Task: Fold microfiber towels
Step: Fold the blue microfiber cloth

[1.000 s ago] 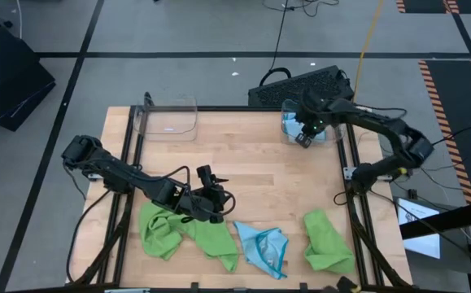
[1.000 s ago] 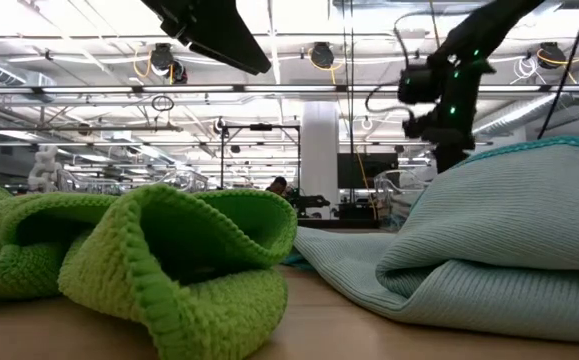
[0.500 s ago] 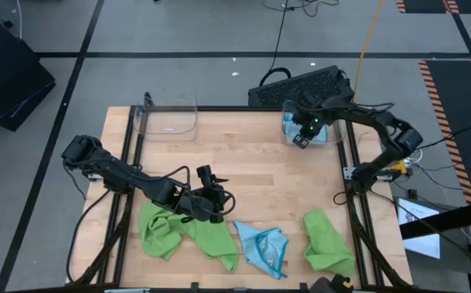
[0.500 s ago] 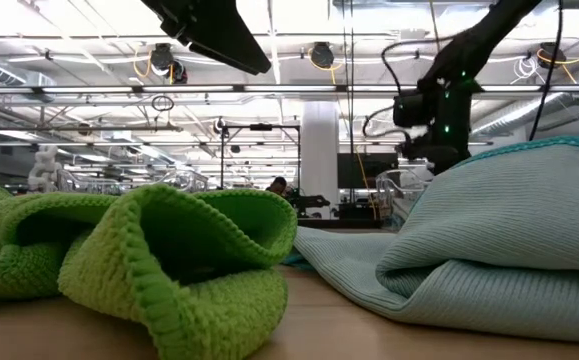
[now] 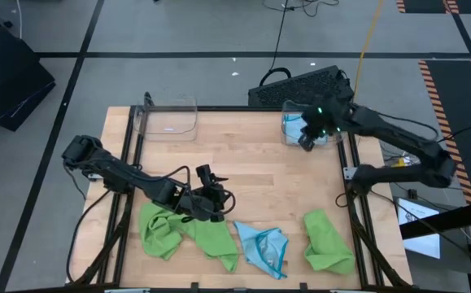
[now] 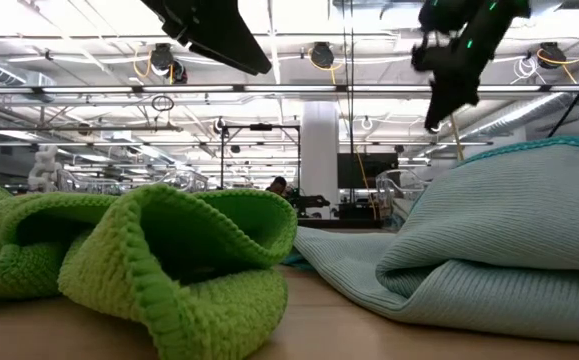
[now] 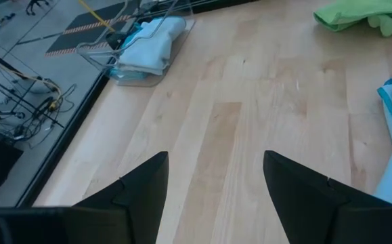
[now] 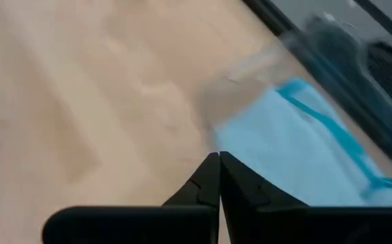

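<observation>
Along the near edge of the table [image 5: 251, 175], four towels lie unfolded: a green towel [image 5: 160, 229] and a second green one [image 5: 215, 238] at the left, a crumpled blue towel [image 5: 264, 248] in the middle, and another green towel [image 5: 328, 241] at the right. The left gripper [image 5: 215, 202] is held just beyond the left green pair, its fingers apart and nothing between them. Those towels lie nearward of its fingers, so this arm is judged the nearer for the next pick. At the far right corner, the right gripper [image 5: 307, 140] hangs over the bin [image 5: 287, 110], where a folded blue towel [image 7: 148, 46] is stored; its fingers are pressed together, empty.
</observation>
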